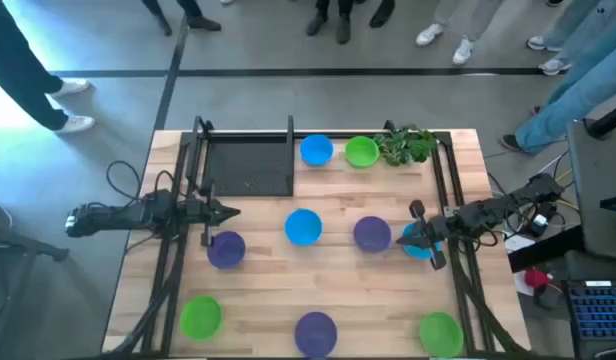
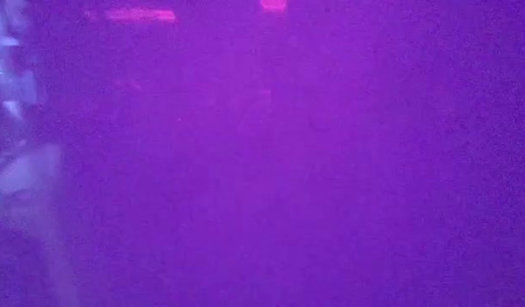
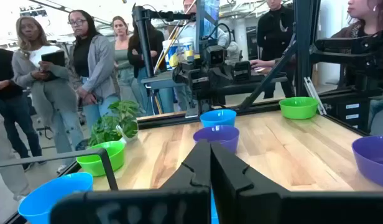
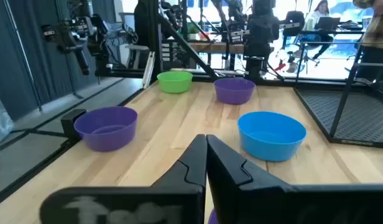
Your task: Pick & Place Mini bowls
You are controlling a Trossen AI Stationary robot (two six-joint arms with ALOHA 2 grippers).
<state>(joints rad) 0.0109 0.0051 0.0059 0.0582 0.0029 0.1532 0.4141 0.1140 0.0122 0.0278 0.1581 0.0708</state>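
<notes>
High view shows the wooden table (image 1: 368, 300) with small bowls scattered across it, both arms reaching in from the sides. The left gripper (image 1: 228, 211) hangs over the left part of the table, its fingers pressed together on nothing, just beyond a purple bowl (image 1: 226, 249). The right gripper (image 1: 416, 236) sits at the right side with its fingers also together and empty, right above a blue bowl (image 1: 420, 243) that peeks out beneath it.

Between the two arms lie a blue bowl in the middle (image 1: 303, 227) and another purple bowl (image 1: 372, 233) just beside the right gripper. Along the far edge stand a blue bowl (image 1: 316, 151) and a green bowl (image 1: 361, 152), touching or nearly so, with a leafy plant sprig (image 1: 406, 145) just right of the green one. A black mesh tray (image 1: 248, 165) fills the far left corner. Along the near edge sit a green bowl at the left (image 1: 200, 317), a purple bowl in the middle (image 1: 315, 332) and a green bowl at the right (image 1: 440, 332).

People stand beyond the far side of the table. The low view is a purple blur; nothing can be made out.
</notes>
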